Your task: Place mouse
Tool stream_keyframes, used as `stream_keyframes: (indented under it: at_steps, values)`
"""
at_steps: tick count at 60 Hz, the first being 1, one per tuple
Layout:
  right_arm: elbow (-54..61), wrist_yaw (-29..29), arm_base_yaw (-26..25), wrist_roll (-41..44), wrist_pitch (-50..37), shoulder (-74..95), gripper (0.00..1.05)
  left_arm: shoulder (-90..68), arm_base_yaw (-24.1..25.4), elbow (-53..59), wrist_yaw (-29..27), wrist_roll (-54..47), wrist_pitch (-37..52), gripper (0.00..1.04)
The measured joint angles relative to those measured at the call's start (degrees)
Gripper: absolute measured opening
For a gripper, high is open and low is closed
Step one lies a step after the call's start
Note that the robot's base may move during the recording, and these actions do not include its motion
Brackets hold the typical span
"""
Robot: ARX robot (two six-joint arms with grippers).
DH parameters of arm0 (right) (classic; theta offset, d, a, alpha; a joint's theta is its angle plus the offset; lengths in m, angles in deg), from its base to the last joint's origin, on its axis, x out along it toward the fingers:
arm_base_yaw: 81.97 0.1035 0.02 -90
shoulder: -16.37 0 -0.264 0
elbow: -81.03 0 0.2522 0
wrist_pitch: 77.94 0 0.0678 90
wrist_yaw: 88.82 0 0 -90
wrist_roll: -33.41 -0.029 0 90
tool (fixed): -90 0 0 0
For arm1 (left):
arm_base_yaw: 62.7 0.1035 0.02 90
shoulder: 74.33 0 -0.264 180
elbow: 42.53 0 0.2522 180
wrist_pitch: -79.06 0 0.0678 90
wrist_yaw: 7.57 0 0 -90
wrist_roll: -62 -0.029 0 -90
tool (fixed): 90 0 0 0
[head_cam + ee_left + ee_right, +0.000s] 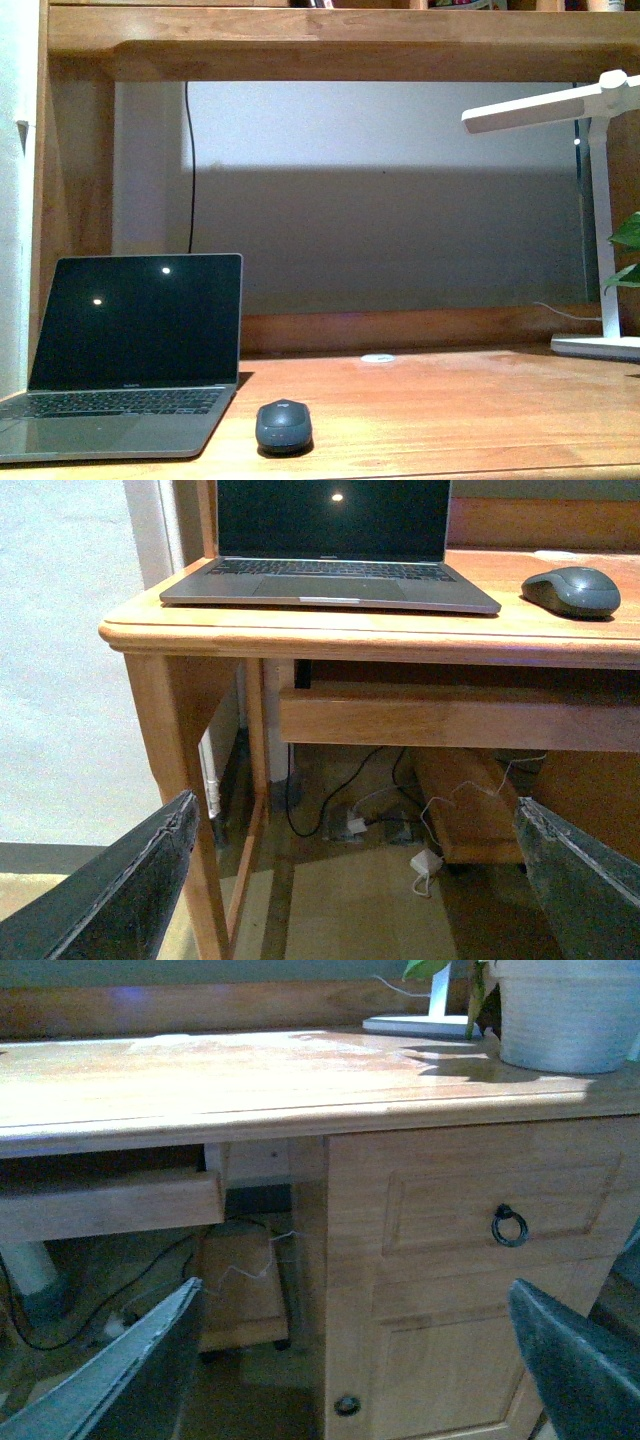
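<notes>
The dark grey oval mouse [284,426] lies on the wooden desk [450,410] just right of the open laptop [125,355], near the desk's front edge. It also shows in the left wrist view [572,590] beside the laptop [330,550]. Neither arm shows in the front view. My left gripper [365,890] is open and empty, held below the desk top and in front of it, over the floor. My right gripper [360,1370] is open and empty, low in front of the desk's drawer cabinet [470,1260].
A white desk lamp [600,200] stands at the right with a plant [626,250] beside it. A small white disc [377,357] lies at the back of the desk. A white pot [570,1010] stands on the desk's right end. Cables [370,800] lie under the desk.
</notes>
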Motion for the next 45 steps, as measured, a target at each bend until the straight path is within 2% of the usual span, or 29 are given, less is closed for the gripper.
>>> stream_keyframes:
  at_steps: [45]
  values:
    - [0.00,0.00,0.00,0.00,0.00,0.00,0.97,0.00,0.00,0.00,0.00,0.00,0.00,0.97]
